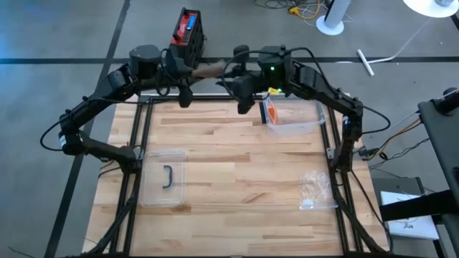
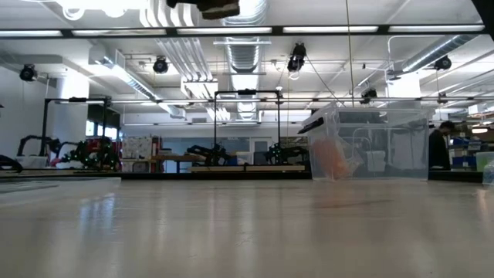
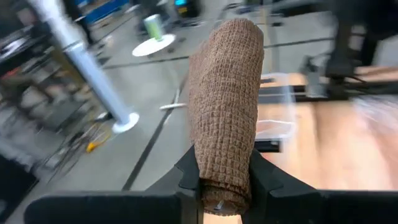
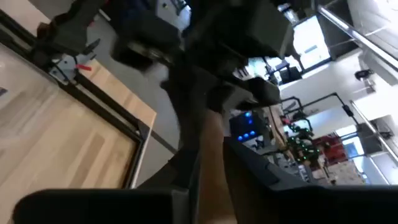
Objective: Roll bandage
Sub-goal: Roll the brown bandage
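Bandage held above the tabletop's far edge

Left gripper (image 3: 225, 186) fingers clamp the bandage (image 3: 225, 106); right gripper (image 4: 208, 180) fingers close on its other end.

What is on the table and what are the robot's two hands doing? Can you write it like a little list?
left hand: shut on the brown bandage roll, held up above the table's far edge
right hand: raised beside the left one, at the bandage's other end; grip not clear
clear bin: far right of the table, something orange inside
clear lid: flat on the near left, dark handle up
clear plastic bag: crumpled, near right
wooden table: bandage not on it
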Available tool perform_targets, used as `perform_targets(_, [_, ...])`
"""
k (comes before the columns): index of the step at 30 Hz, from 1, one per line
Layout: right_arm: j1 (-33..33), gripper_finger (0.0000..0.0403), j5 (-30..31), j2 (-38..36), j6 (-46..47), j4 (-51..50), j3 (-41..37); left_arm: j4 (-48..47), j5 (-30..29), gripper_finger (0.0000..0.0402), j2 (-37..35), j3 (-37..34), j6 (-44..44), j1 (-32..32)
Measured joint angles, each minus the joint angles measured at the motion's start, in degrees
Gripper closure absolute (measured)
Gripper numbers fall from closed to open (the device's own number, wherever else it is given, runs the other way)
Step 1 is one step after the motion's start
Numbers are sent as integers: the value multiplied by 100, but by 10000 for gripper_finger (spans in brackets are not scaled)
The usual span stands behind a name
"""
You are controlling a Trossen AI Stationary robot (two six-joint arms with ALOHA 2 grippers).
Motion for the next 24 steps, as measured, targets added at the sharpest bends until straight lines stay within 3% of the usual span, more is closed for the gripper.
perform_targets(4, [-11, 326, 85, 10, 60, -29, 0, -44, 474, 353, 0, 0, 514, -21])
perform_targets(16, [-287, 193, 112, 10, 1144, -353, 0, 500, 500, 353, 15, -7, 709, -121])
perform_targets(24, [-328, 207, 76, 13, 1281, -380, -2, 668, 741, 348, 128, -7, 698, -132])
